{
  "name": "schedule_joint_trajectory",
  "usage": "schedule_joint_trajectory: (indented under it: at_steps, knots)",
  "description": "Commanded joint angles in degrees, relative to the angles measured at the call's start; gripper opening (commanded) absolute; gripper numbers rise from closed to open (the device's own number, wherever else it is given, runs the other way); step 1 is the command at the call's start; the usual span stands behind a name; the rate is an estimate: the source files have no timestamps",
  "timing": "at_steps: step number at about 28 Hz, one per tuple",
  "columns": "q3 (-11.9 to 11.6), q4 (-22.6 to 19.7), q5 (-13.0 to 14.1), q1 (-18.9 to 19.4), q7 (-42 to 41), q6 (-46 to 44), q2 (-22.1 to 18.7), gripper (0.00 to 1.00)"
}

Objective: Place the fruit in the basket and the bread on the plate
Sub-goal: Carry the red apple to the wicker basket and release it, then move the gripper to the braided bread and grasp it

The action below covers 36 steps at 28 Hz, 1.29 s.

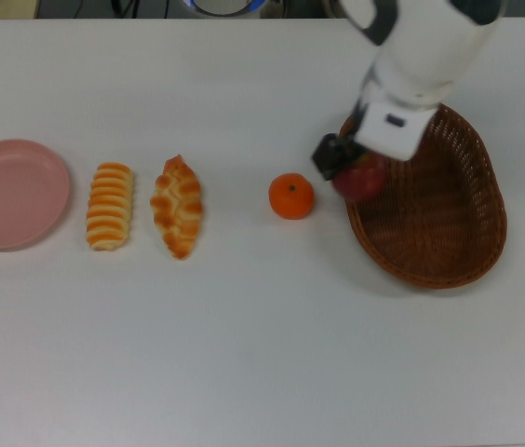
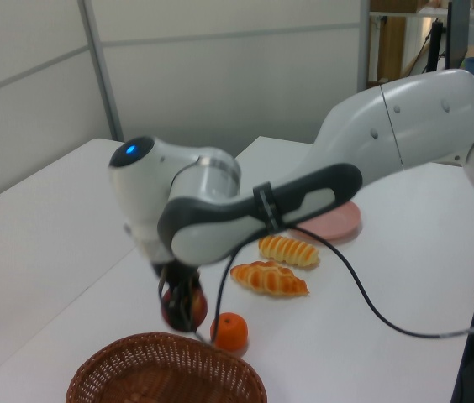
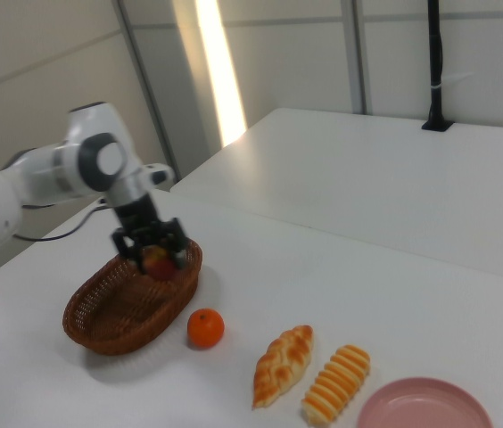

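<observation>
Fingers (image 1: 359, 172) gripping apple (image 1: 362, 179), above basket (image 1: 449, 270) rim

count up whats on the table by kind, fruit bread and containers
fruit: 2, the apple held in the gripper over the basket's rim, and the tangerine on the table
bread: 2, the striped roll and the twisted roll
containers: 2, the basket and the pink plate
total: 6

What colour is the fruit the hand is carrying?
Dark red apple, clearest in the top view, held over the basket rim.
</observation>
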Motion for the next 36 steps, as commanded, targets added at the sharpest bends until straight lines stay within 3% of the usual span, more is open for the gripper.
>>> schedule_joint_trajectory:
  at_steps: [1, 5, 9, 11, 12, 13, 14, 21, 27, 36]
  knots:
    - [1.07, -0.87, -3.89, 4.38, 5.39, 0.81, 2.43, 0.01]
    - [1.07, -1.31, -7.58, 6.84, 8.21, 0.81, 5.16, 0.03]
    - [1.07, -2.01, -7.85, 7.37, 9.00, 1.42, 5.95, 0.04]
    - [1.07, -2.01, -7.76, 7.37, 9.00, 1.43, 5.95, 0.12]
    - [1.07, -2.01, -7.76, 7.37, 9.00, 1.43, 5.86, 0.24]
    - [1.07, -2.01, -8.02, 7.37, 9.00, 1.34, 5.86, 0.73]
    - [0.90, -1.93, -8.11, 7.37, 9.00, 1.25, 5.86, 0.98]
    - [0.72, -0.70, -6.53, 5.62, 9.09, 0.81, 2.97, 1.00]
    - [0.54, -0.69, -1.35, 1.67, 9.00, 0.64, -2.22, 1.00]
    - [0.02, -1.31, -2.05, -12.30, 7.78, -2.70, -2.58, 1.00]
